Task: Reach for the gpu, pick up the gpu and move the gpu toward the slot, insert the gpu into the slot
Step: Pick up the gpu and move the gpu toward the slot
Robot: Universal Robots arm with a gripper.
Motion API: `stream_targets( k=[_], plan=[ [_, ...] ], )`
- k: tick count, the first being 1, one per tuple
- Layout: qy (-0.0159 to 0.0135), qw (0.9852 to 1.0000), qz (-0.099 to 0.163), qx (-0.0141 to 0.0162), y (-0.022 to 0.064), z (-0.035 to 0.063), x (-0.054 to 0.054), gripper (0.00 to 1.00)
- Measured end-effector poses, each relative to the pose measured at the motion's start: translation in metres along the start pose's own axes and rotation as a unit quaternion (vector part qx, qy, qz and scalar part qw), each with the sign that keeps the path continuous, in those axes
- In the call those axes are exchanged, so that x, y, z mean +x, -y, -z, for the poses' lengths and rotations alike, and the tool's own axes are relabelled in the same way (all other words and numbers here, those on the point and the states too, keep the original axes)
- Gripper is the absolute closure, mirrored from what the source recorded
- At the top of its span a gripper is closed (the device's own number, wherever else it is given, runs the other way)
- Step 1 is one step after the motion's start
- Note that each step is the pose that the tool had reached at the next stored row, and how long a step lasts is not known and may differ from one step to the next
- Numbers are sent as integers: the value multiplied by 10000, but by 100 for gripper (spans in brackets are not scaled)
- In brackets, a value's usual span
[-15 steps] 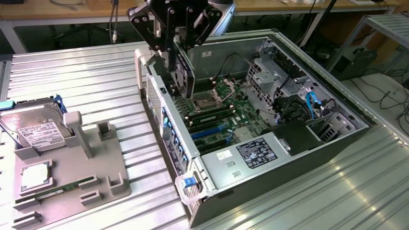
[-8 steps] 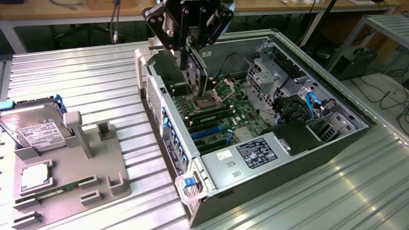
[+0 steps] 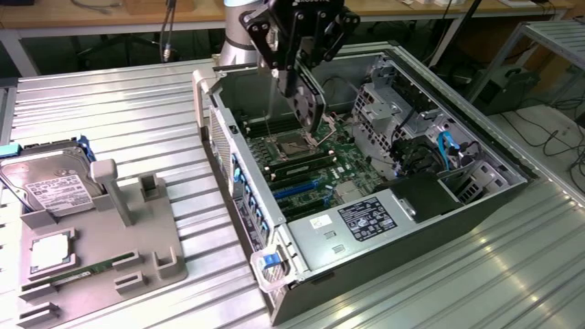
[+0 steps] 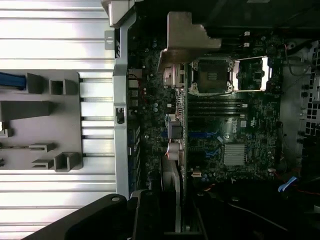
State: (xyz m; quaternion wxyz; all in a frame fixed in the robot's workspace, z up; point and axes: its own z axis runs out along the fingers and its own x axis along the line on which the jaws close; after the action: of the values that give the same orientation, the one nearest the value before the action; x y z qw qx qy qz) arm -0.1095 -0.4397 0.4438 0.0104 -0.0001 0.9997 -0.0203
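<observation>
The gripper [image 3: 294, 81] is clenching the gpu [image 3: 311, 110] upright over the motherboard [image 3: 350, 149]; I am judging its edge is needing aligning along the slot [image 3: 294, 187], staying untilted.

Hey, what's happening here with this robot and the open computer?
The arm's gripper is shut on the gpu, holding it on edge above the motherboard inside the open computer case. The card is not yet seated in the blue slot, which lies nearer the case's front corner.
</observation>
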Motion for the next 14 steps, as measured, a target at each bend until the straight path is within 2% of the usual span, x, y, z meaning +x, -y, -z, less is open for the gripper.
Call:
stream_targets(
  k=[3, 7, 8, 12, 14],
  plan=[
    [0, 10000, 0, 0, 0, -8, -82, 73],
    [0, 10000, 1, 0, -1, -18, -243, 73],
    [0, 10000, 2, 0, -1, -23, -315, 73],
    [0, 10000, 3, 0, -1, -31, -435, 73],
    [0, 10000, 5, 0, -1, -38, -534, 73]
  ],
)
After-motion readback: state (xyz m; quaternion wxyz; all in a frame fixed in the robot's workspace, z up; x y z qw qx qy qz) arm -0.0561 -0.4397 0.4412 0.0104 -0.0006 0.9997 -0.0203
